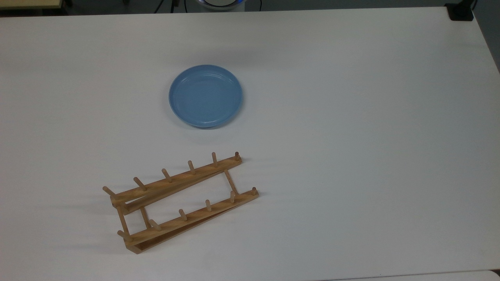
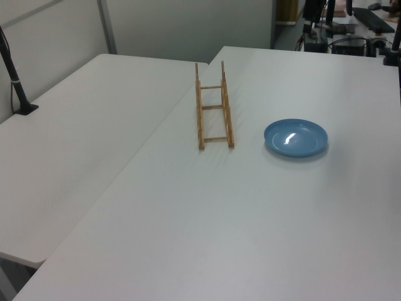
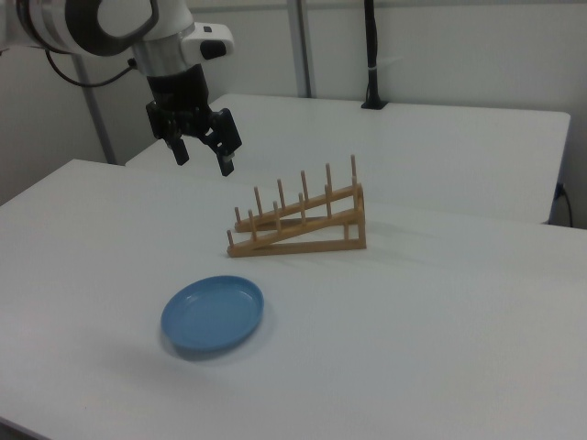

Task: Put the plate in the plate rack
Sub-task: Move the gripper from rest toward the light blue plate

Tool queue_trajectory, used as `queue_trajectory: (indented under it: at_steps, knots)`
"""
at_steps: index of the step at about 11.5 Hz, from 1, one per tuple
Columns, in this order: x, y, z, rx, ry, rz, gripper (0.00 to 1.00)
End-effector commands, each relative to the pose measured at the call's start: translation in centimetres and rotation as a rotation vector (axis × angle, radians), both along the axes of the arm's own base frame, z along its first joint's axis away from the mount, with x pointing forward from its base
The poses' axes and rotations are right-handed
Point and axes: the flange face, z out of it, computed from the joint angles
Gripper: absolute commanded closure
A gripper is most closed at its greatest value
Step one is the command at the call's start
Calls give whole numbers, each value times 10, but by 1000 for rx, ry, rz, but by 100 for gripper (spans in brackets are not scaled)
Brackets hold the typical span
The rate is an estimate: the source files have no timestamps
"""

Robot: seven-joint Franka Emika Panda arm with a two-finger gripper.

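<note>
Nothing is being carried yet: gripper [image 3: 204,158] is hovering spread and empty, plate [image 3: 213,314] lying flat on table [image 3: 440,312], plate rack [image 3: 298,223] apart from it, awaiting.

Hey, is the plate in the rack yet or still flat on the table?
Still flat on the table: the plate lies rim-up, apart from the empty plate rack.

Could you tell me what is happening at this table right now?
A Franka arm's two-finger gripper hangs open and empty in the air, above the white table. The round light-blue plate lies flat on the table, untouched, apart from the light-brown wooden plate rack with upright pegs. No slot of the rack holds anything yet.
</note>
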Motion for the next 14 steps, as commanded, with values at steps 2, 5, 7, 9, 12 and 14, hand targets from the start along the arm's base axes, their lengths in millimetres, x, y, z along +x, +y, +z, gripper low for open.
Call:
queue_trajectory:
  at_steps: [2,5,7,9,12,14]
  knots:
    - [1,4,0,-5,0,16,0]
    - [1,4,0,-5,1,19,0]
    - [1,4,-2,-11,5,84,0]
    - [-1,-2,-3,-25,14,185,0]
    - [-5,-13,-12,-52,54,294,0]
    - [-5,-22,-37,-118,115,321,0]
